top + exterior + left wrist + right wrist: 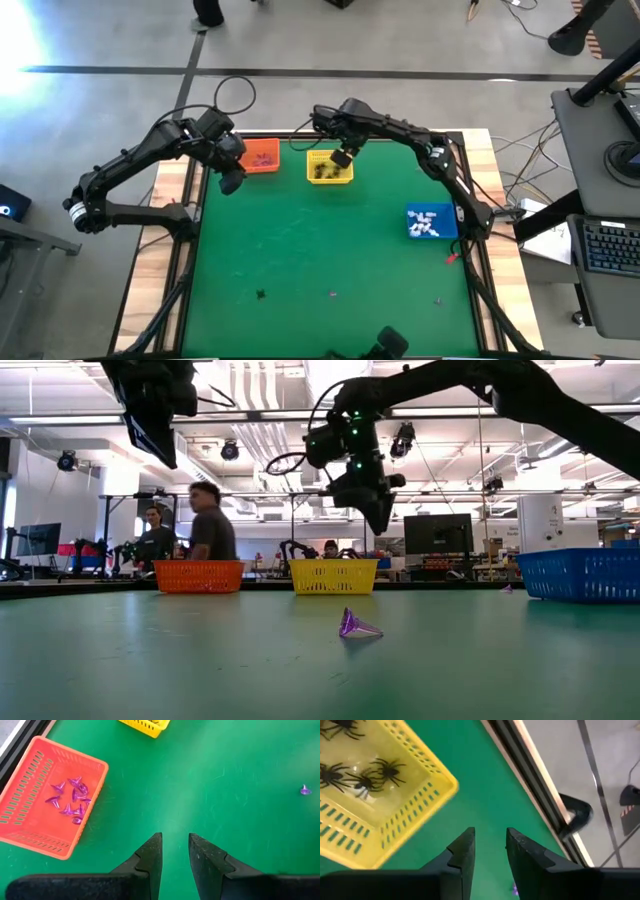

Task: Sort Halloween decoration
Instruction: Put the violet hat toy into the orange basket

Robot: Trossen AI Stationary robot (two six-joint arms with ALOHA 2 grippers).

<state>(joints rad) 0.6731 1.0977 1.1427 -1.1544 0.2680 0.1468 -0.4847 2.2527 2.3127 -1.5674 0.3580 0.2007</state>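
Purple trinkets [72, 800] lie in the orange basket [262, 155]. Black spiders [365, 775] lie in the yellow basket [329, 166], and white pieces [425, 222] in the blue basket [440, 232]. Loose decorations rest on the green mat near its front: a black one [260, 294] and a purple one [333, 294], which also shows in the low view [357, 626]. My left gripper [175, 837] hangs open over the mat beside the orange basket. My right gripper [490, 832] hangs open above the yellow basket's edge, with nothing between its fingers.
Another small trinket [437, 300] lies near the mat's front right. A lone purple piece [305, 790] sits on the open mat. The three baskets stand along the far and right sides. People stand in the room behind the table [205, 525].
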